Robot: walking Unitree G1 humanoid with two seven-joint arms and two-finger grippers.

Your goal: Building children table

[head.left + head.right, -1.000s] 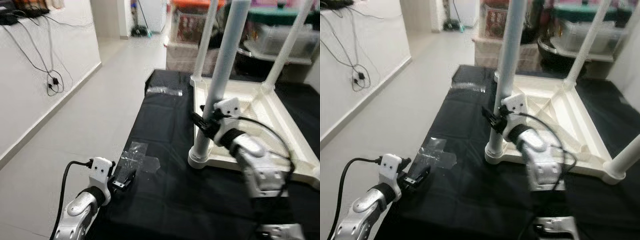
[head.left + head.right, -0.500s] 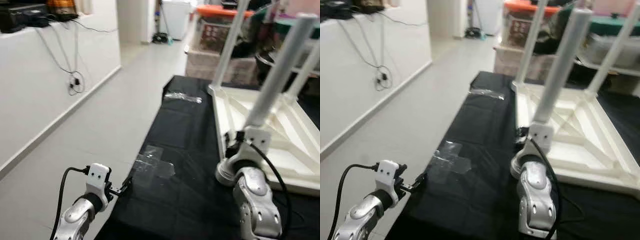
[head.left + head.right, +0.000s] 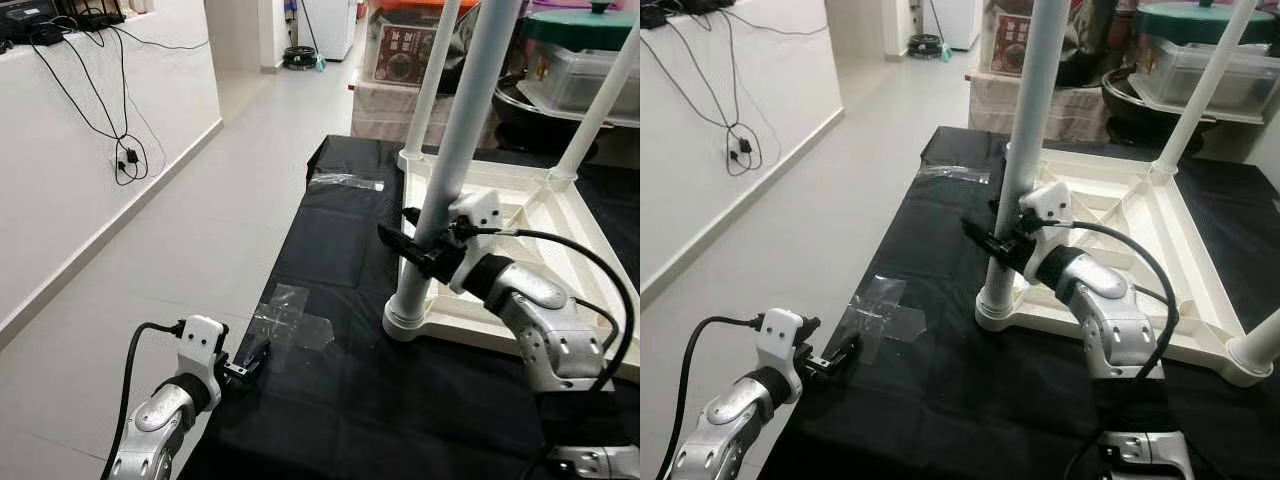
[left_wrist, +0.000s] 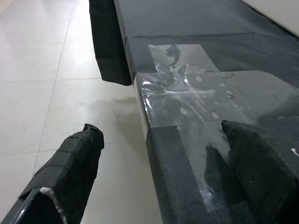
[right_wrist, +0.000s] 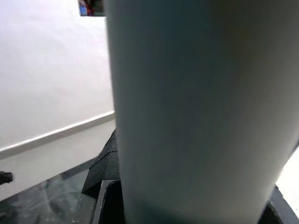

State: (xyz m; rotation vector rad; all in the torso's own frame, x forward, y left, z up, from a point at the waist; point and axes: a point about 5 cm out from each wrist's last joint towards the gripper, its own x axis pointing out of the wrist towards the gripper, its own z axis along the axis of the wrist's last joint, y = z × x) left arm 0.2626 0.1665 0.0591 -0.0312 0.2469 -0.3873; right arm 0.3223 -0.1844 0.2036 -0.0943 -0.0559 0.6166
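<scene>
We see the white children table point(image 3: 560, 255) lying upside down on a black cloth point(image 3: 340, 390), its underside ribs facing up and 3 of its white legs standing upright. Our right gripper point(image 3: 415, 248) has its 2 black fingers clamped around the nearest leg point(image 3: 450, 165), low on the tube just above its socket at the table's near corner; in the right wrist view the pale tube sits tight between the fingers. Our left gripper point(image 4: 159, 172) hovers at the cloth's left edge, fingers spread with nothing between them, 1 over the floor and 1 over the cloth. Just beyond it lies clear tape stuck to the cloth, and more clear tape point(image 3: 345, 182) lies farther along the cloth. Behind the table stand storage boxes point(image 3: 400, 60) whose label we cannot read. Black cables point(image 3: 115, 140) hang down the white wall.
</scene>
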